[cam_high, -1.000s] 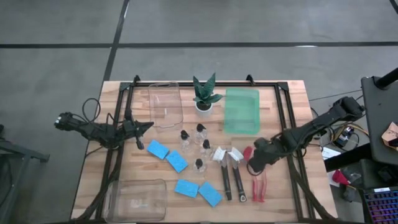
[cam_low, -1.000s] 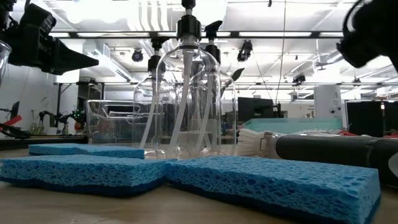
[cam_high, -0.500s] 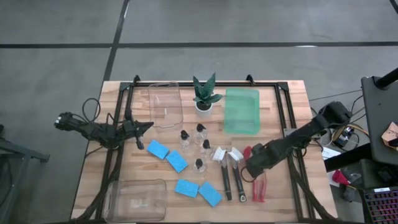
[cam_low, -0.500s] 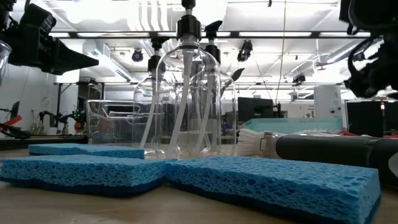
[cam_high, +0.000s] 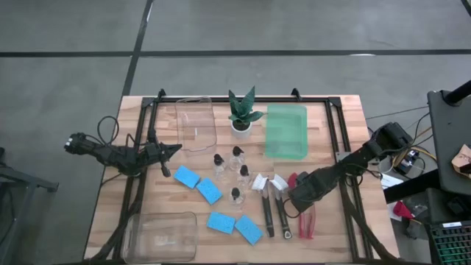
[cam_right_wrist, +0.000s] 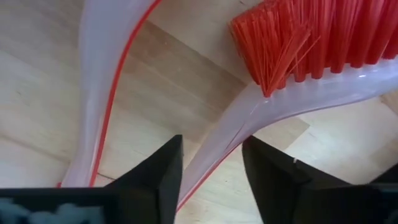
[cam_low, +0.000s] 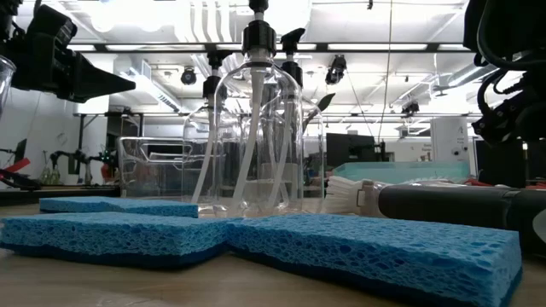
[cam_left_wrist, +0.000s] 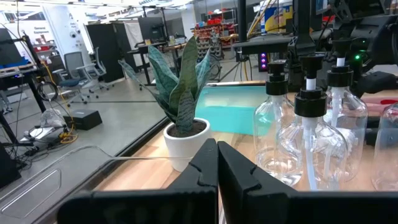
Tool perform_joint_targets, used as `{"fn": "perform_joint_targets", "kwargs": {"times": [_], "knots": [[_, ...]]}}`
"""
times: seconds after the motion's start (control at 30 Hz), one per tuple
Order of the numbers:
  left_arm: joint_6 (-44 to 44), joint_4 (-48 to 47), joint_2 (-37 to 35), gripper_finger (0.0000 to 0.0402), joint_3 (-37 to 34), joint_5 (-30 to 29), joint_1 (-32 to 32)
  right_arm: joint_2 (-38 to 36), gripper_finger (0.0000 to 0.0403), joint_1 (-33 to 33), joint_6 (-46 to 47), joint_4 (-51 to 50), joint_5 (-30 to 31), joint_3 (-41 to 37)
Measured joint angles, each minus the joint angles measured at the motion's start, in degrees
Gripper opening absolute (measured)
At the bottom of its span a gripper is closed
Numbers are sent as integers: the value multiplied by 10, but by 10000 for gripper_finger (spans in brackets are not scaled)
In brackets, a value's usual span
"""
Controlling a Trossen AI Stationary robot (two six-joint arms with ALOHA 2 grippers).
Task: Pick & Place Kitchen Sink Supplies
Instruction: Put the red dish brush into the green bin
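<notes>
- We see the right tool (cam_right_wrist: 211, 171) low over the wooden bench (cam_high: 346, 118), its fingers part-open astride the translucent handle of a red-bristled dish brush (cam_right_wrist: 261, 106), not yet gripping.
- Next, we judge: close, then lift.
- Left tool (cam_left_wrist: 217, 165) waits shut, empty, at the bench's left.

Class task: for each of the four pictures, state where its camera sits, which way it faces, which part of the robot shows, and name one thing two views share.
High view: above, facing straight down; both arms, right gripper over the red brushes.
Low view: table height, facing level across blue sponges and bottles; arms above.
Left wrist view: behind shut left gripper, facing the potted plant.
Right wrist view: over right fingers straddling a brush handle.
Shared: the plant, high and left wrist views.
</notes>
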Motion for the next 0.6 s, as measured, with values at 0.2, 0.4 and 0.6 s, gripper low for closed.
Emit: {"fn": "perform_joint_targets", "kwargs": {"times": [0.2, 0.4, 0.6], "knots": [[0, 0, 0, 0, 0, 0, 0, -1, 86, 0, -11, 1, 2, 0], [0, 0, 0, 0, 0, 0, 0, -10, 42, 0, -25, 0, 2, 0], [0, 0, 0, 0, 0, 0, 0, -46, 47, -4, -34, -2, 2, 4]]}}
